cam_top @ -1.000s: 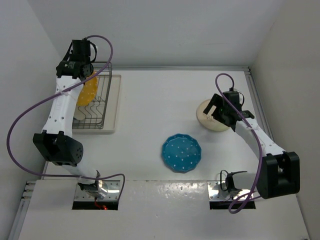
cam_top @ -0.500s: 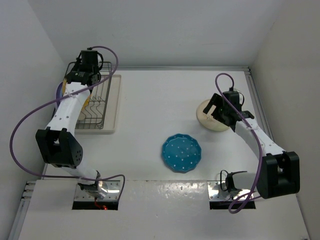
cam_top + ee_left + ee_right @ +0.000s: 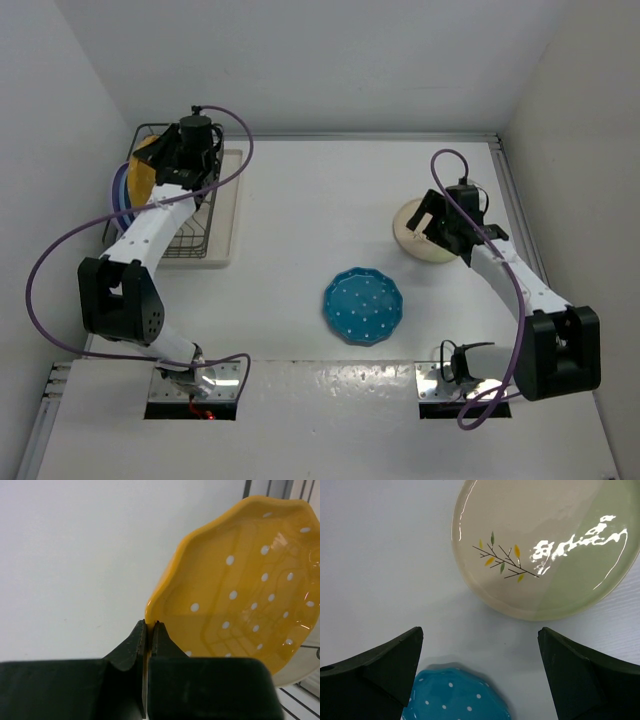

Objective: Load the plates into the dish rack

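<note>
Two plates lie flat on the worktop (image 3: 300, 200), where they were a second ago: the teal plate (image 3: 362, 306) near the middle and the cream plate (image 3: 424, 236) to the right. The right end effector (image 3: 480, 630) still hangs over the cream plate's near-left edge, fingers spread wide and holding nothing. The left end effector (image 3: 149, 625) is clenched on the yellow plate's (image 3: 240, 580) rim. That arm has swung right over the rack (image 3: 190, 238) at the far left, and the yellow plate now stands on edge at the rack's far-left end, beside a blue rim (image 3: 119, 192) — a second ago it was further right in the rack.
</note>
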Tool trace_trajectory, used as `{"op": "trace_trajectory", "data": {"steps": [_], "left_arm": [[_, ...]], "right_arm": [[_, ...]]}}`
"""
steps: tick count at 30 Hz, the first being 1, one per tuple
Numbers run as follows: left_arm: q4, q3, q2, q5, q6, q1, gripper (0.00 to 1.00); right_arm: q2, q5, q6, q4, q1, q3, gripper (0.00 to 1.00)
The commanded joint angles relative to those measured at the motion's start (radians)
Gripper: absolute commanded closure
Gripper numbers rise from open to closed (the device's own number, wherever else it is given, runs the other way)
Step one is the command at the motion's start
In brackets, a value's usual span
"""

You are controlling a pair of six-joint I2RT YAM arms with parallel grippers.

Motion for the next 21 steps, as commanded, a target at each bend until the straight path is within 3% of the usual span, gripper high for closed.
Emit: {"op": "trace_trajectory", "data": {"steps": [1,10,21], "left_arm": [[0.249,0.014,-0.081,-0.142,0.143,-0.004,1.00],[0.238,-0.105,-0.099,-0.151,0.130,-0.013,1.00],[0.024,-0.135,-0.119,-0.074,-0.110,-0.013,1.00]], "right_arm": [[-0.028,0.012,0.008,0.027,0.001,0.002,0.03],[-0.065,0.034,0.002,0.018,0.004,-0.019,0.03],[-0.084,0.042,0.000,0.015,0.004,-0.022,0.03]]}}
